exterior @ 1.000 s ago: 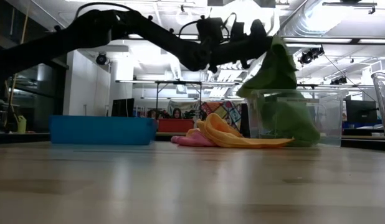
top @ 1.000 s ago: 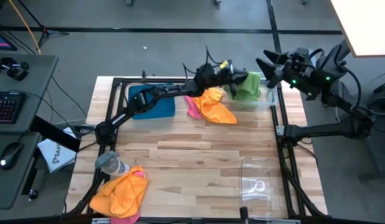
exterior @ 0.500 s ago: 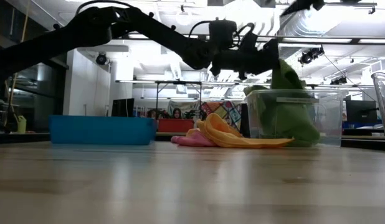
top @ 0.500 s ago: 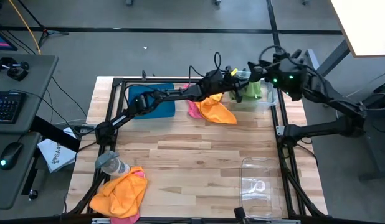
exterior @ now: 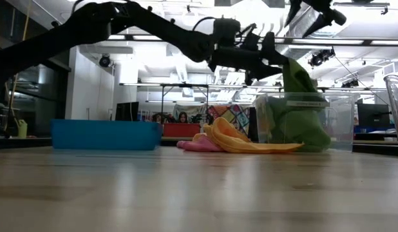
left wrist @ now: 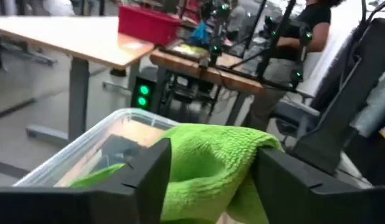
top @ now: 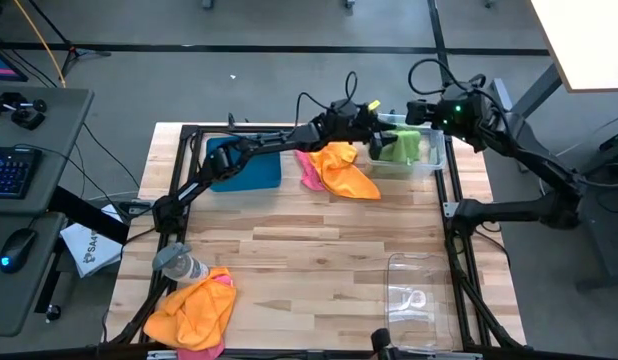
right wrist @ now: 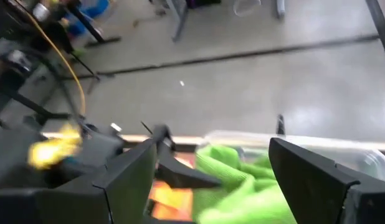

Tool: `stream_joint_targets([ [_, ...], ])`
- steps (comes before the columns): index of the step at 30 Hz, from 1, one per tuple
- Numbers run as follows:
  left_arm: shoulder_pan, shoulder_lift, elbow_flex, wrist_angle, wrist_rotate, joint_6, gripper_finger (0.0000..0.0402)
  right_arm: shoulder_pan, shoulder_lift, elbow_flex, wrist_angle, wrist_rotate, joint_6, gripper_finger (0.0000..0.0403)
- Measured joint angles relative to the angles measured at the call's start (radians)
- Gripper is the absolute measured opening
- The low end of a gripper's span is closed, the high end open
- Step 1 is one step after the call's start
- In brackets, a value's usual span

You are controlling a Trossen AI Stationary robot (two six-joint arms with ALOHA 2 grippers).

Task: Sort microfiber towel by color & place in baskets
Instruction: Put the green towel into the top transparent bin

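In the upper right of the high view, the left gripper [top: 377,143] reaches across to the clear bin [top: 436,158] at the surface's far edge. In the left wrist view its jaws stand apart, astride the green towel [left wrist: 211,165], no longer pinching it, which reads as a release made to drop the cloth with its own colour. The towel lies heaped in that bin, a peak rising above the rim in the low view.

The right gripper [top: 417,110] hovers just above the same bin, jaws spread wide and holding nothing, seemingly ready to help settle the cloth.

Counting the baskets: three, namely this bin, a second clear bin [top: 419,303] empty at the lower right, and the teal tray [top: 251,172] at the upper left, partly under the left arm.

Towels still loose: an orange towel [top: 346,172] over a pink towel [top: 310,174] beside the green one's bin, and a second orange towel [top: 192,307] atop a pink edge at the lower left, near a bottle [top: 180,265].
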Motion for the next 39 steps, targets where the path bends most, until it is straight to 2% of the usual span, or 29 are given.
stream_joint_targets([
  [6,0.031,-0.052,0.0,-0.094,0.067,-0.007,0.0236,-0.094,0.028,0.0,-0.064,-0.109,-0.019,0.0307],
  [12,0.05,-0.051,0.0,-0.177,0.069,-0.033,0.0237,-0.161,0.095,0.0,-0.06,-0.301,-0.091,0.0307],
  [16,0.048,-0.051,0.0,-0.227,0.06,0.051,0.0237,-0.185,0.156,0.0,-0.081,-0.446,-0.158,0.0307],
  [23,0.041,-0.051,0.0,-0.214,-0.016,0.132,0.0237,-0.183,0.227,0.0,-0.09,-0.579,-0.223,0.0307],
  [26,0.041,-0.051,0.0,-0.213,-0.036,0.156,0.0237,-0.172,0.23,0.0,-0.123,-0.578,-0.24,0.0307],
  [33,0.041,-0.051,0.0,-0.179,-0.041,0.193,0.0237,-0.145,0.231,0.0,-0.198,-0.425,-0.239,0.0307],
  [39,0.04,-0.051,0.0,-0.143,-0.041,0.193,0.0237,-0.136,0.246,-0.008,-0.171,-0.416,-0.207,0.0307],
])
